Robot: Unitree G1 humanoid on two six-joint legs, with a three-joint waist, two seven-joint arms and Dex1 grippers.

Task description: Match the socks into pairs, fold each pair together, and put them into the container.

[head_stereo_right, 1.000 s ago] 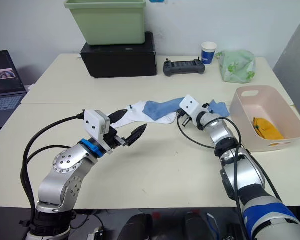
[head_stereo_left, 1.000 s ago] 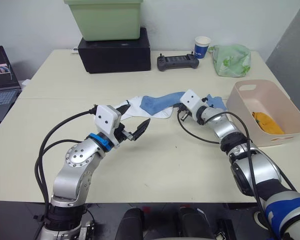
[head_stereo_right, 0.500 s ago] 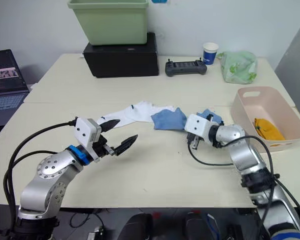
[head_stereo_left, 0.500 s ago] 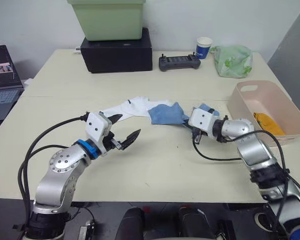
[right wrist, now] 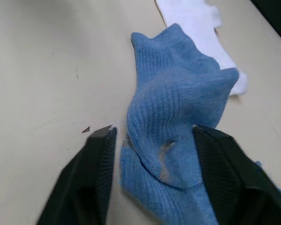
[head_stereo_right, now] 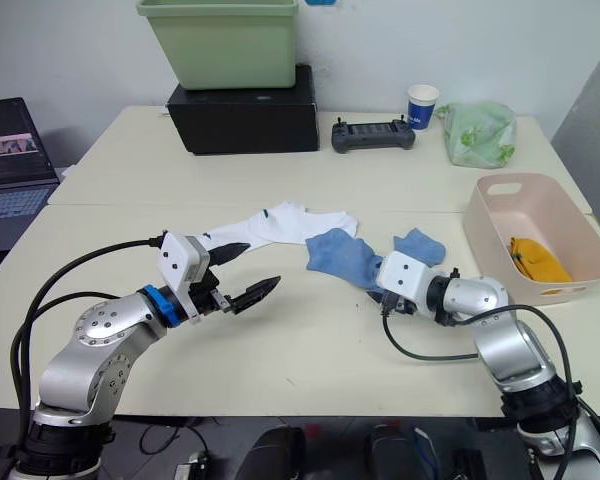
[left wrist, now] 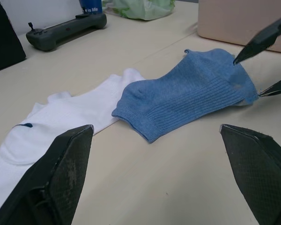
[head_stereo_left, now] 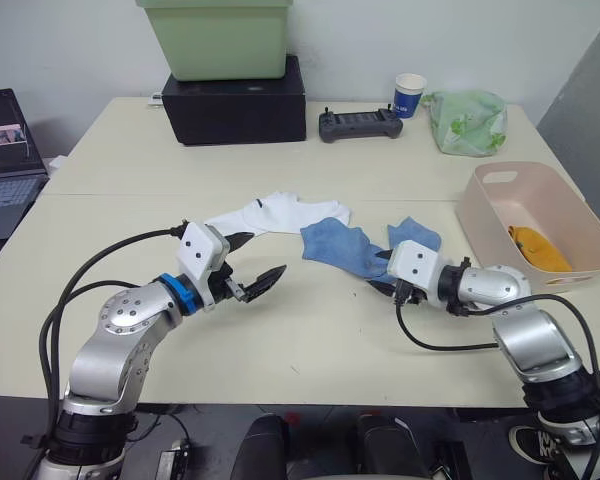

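- The right gripper point(right wrist: 150, 140) is releasing the near end of a light blue sock point(head_stereo_left: 342, 247); the right wrist view is showing the knit bunched between its two black fingers point(right wrist: 99, 164), a detail the head views are hiding behind the white wrist housing.
- The left gripper point(head_stereo_left: 250, 262) is hovering over bare table point(head_stereo_left: 310, 340) with its fingers spread wide and holding nothing; the left wrist view is showing both pads far apart.
- The left wrist view is also showing the white socks point(left wrist: 61, 117) lying flat, the blue sock's cuff overlapping their edge.
- A second light blue sock point(head_stereo_left: 412, 233) is lying just behind the right wrist.
- The pale pink tub point(head_stereo_left: 500, 215) is sitting at the table's right edge, with mustard-orange socks point(head_stereo_left: 535, 247) lying inside.
- A black controller point(head_stereo_left: 357, 124), a paper cup point(head_stereo_left: 409, 94), a green plastic bag point(head_stereo_left: 465, 120), and a green bin point(head_stereo_left: 218, 38) on a black box point(head_stereo_left: 235, 100) are standing along the far side, well apart from both grippers.
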